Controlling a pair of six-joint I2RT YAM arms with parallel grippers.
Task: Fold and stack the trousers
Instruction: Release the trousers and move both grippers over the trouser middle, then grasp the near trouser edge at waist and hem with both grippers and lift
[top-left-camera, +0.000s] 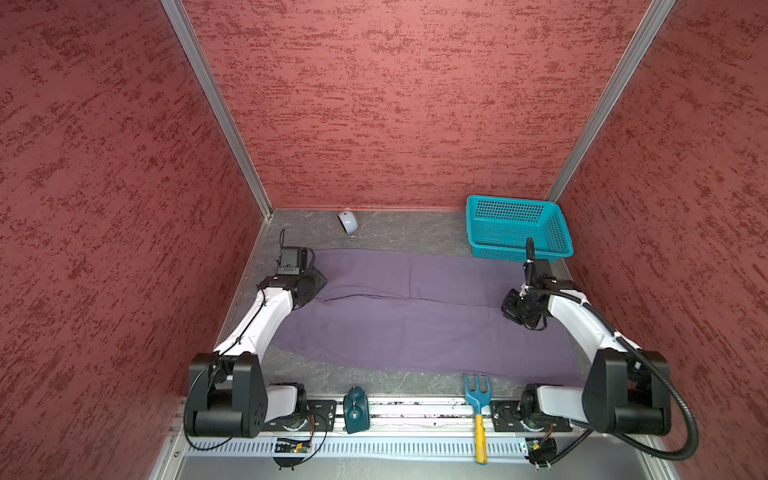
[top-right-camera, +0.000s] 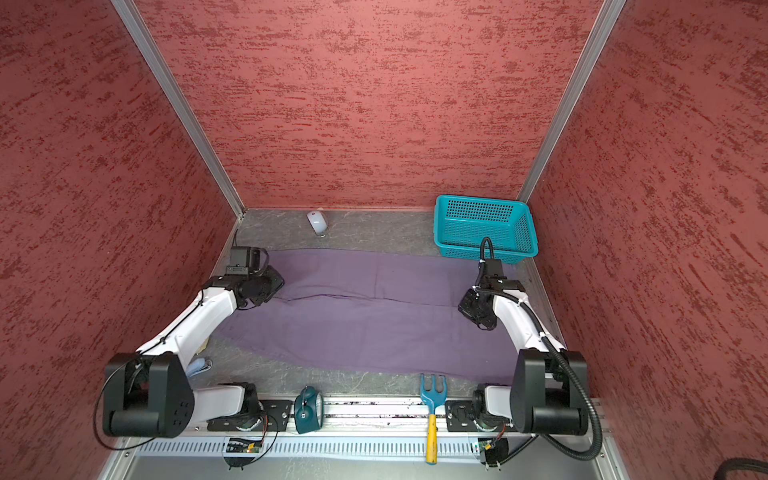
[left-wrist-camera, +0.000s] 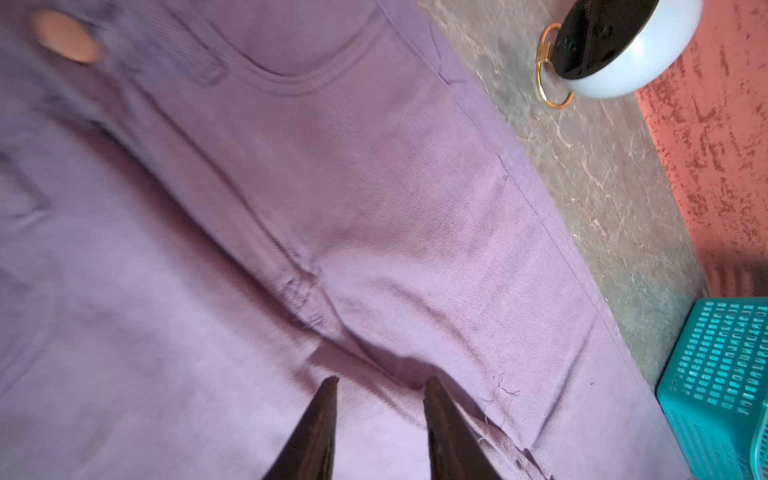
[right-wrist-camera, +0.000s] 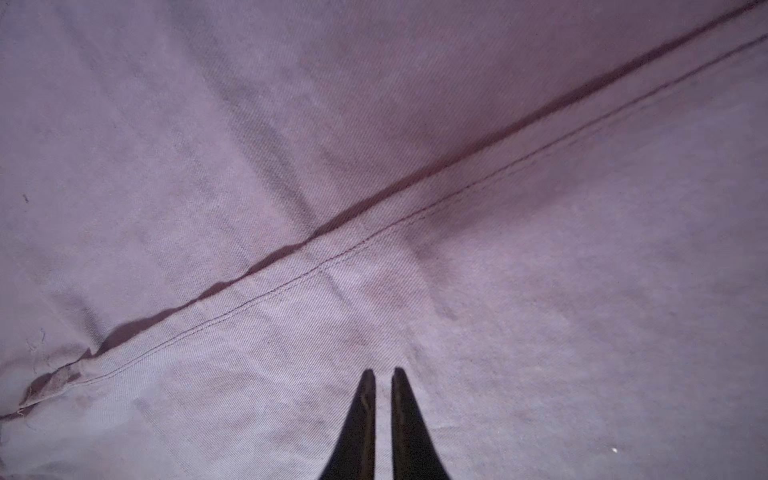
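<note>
The trousers (top-left-camera: 415, 324) lie flat on the desk (top-left-camera: 395, 232), near the teal basket (top-left-camera: 515, 228). On the left gripper (left-wrist-camera: 380, 379) the jaws stand spread, on the right gripper (right-wrist-camera: 383, 371) nearly together, both empty (seemingly). I'd pinch matching edges and lift evenly.

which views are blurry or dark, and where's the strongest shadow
Left wrist view: the trousers smear into blur toward the orange spot, and the left fingers are black silhouettes. Right wrist view: dim but sharp, with a dark shadow line beside the seam. Both top views: evenly lit, slightly soft.
</note>
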